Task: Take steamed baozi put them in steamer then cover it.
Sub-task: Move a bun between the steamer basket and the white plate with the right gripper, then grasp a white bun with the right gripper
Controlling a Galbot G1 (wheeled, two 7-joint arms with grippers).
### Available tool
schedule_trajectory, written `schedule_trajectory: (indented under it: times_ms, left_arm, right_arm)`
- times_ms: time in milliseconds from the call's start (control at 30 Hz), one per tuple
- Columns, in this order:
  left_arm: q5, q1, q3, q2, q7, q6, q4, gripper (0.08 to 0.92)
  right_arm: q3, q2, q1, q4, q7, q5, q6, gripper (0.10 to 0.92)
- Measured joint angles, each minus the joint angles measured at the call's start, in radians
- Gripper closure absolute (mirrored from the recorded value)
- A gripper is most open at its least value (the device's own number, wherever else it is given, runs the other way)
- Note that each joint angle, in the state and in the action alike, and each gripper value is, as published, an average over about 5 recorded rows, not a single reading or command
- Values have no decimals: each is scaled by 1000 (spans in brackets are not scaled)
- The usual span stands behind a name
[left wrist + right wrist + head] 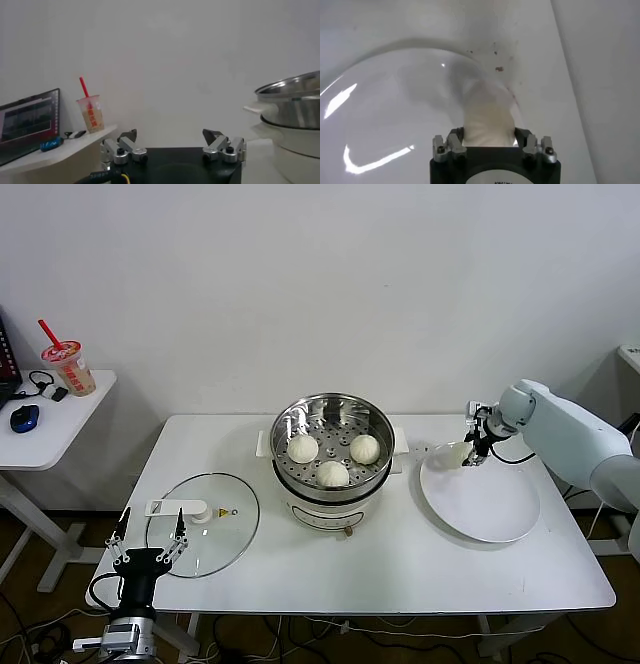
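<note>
Three pale baozi (333, 472) lie on the perforated tray of the steel steamer (290, 416) at the table's middle. The fourth baozi (452, 454) sits at the far left rim of the white plate (490, 509). My right gripper (474, 452) is down at it, fingers on both sides of the bun. In the right wrist view the baozi (487, 117) fills the gap between the fingers (453, 138), pressed in at the sides. My left gripper (148, 536) is open and empty at the table's front left edge, by the glass lid (205, 539).
The lid has a white handle (177, 508) and lies flat left of the steamer. A small side table at the far left holds a drink cup (67, 367) and a mouse (24, 418). The steamer also shows in the left wrist view (295, 107).
</note>
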Motion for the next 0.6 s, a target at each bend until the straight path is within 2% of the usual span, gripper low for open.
schedule_trajectory:
  times_ms: [300,600]
  left_arm:
    - [1,2,-2,-7,0,-2,2,177]
    - [1,4,-11,-13,0,-3,-3,177]
  right_arm:
    - [51,17,-24,-26,-2,-35,14,209]
    - [47,-12,-22,20,-9,-18,10,203]
